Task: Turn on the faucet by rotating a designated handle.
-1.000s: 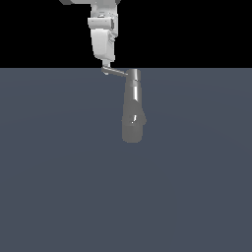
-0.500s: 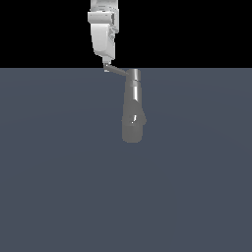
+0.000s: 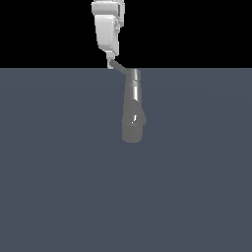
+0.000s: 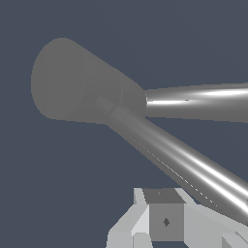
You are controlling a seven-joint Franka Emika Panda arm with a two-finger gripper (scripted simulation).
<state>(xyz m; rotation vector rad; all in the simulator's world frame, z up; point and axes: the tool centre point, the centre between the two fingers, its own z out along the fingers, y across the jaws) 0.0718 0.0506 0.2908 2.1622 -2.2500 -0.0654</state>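
The grey faucet (image 3: 133, 110) lies in the middle of the exterior view, its narrow end far and its rounded end near. The thin handle (image 3: 122, 68) slants from the narrow end towards the exterior view's left. My white gripper (image 3: 110, 63) comes in from above, shut and holding nothing, with its tips against the handle's free end. In the wrist view the faucet's wide end (image 4: 68, 77) is far off. Two shiny rods run from it, and one rod (image 4: 189, 167) passes right by my fingers (image 4: 164, 220). I cannot tell there which rod is the handle.
The faucet rests on a flat, dark grey-blue surface (image 3: 59, 187) that fills the lower part of the exterior view. Behind its far edge the background (image 3: 197, 29) is black. Nothing else shows.
My gripper has moved up and towards the exterior view's right, pushing the handle's free end. The handle has swung from nearly level to a clear slant. The faucet body has not moved.
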